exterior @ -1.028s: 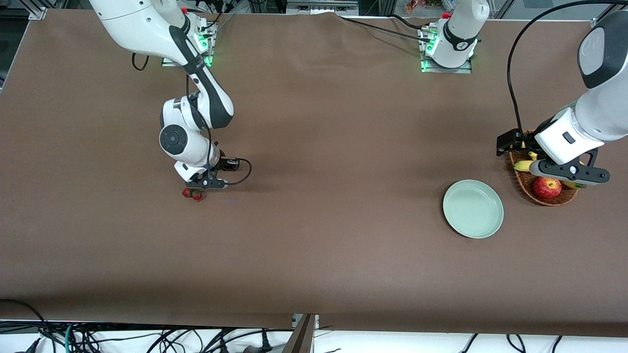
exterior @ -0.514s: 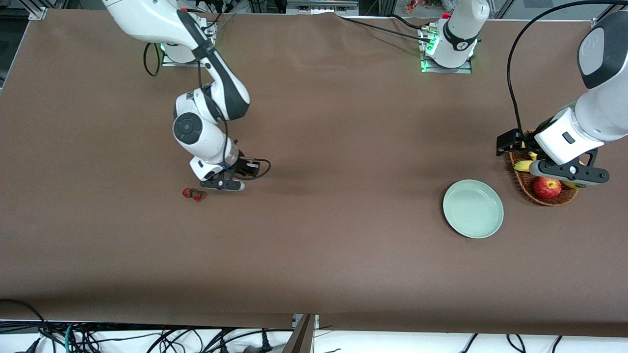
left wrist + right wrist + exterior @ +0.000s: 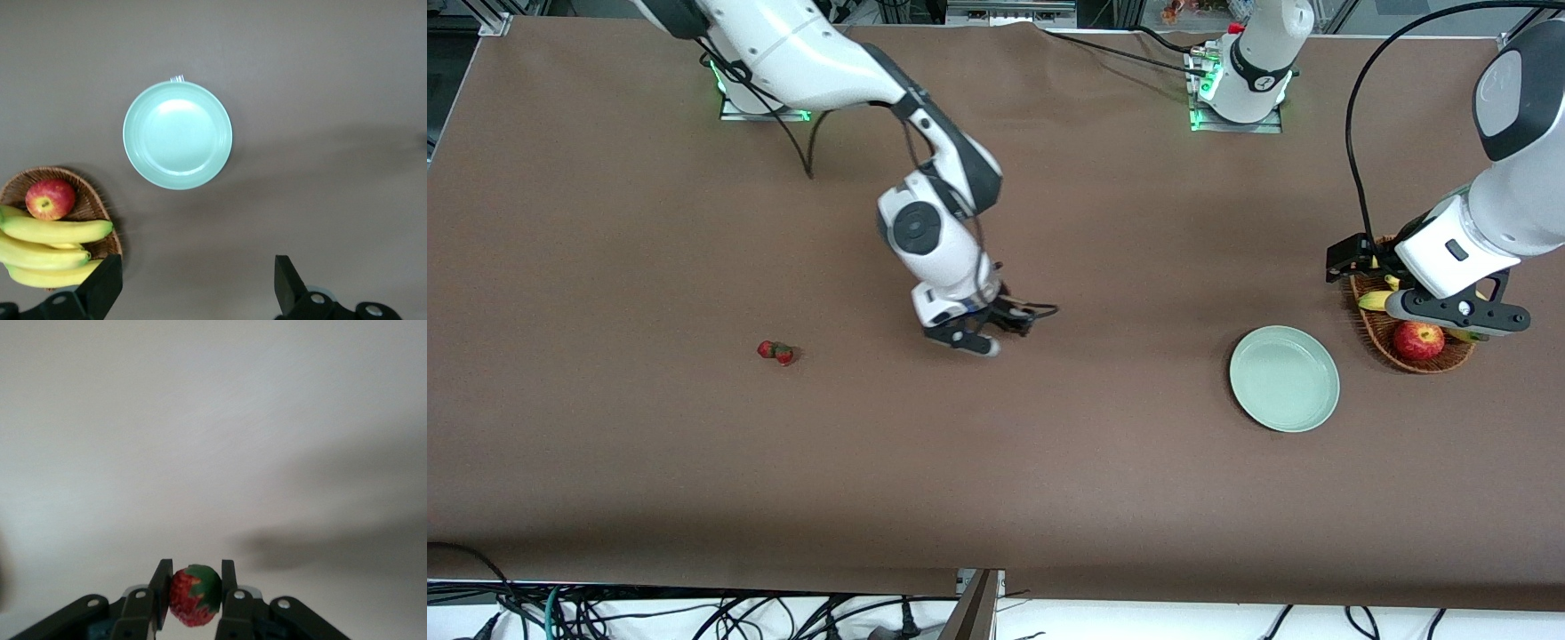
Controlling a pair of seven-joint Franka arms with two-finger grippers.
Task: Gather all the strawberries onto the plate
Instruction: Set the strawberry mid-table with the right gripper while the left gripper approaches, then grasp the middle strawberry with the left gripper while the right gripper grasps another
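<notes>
My right gripper (image 3: 971,342) is shut on a strawberry (image 3: 194,594), red with a green cap, and holds it over bare table near the middle. Its fingers (image 3: 160,587) press both sides of the berry. Two more strawberries (image 3: 775,352) lie together on the table toward the right arm's end. The pale mint-green plate (image 3: 1284,379) lies toward the left arm's end; it also shows in the left wrist view (image 3: 177,135), with nothing on it. My left gripper (image 3: 197,293) is open and empty, waiting above the wicker basket.
A brown wicker basket (image 3: 1374,331) with a red apple (image 3: 1418,340) and bananas (image 3: 1376,299) stands beside the plate at the left arm's end. The basket (image 3: 87,200), apple (image 3: 50,199) and bananas (image 3: 53,230) show in the left wrist view too.
My right gripper has left the two berries on the table and moved toward the plate's end with one strawberry in it. The left arm has not moved.
</notes>
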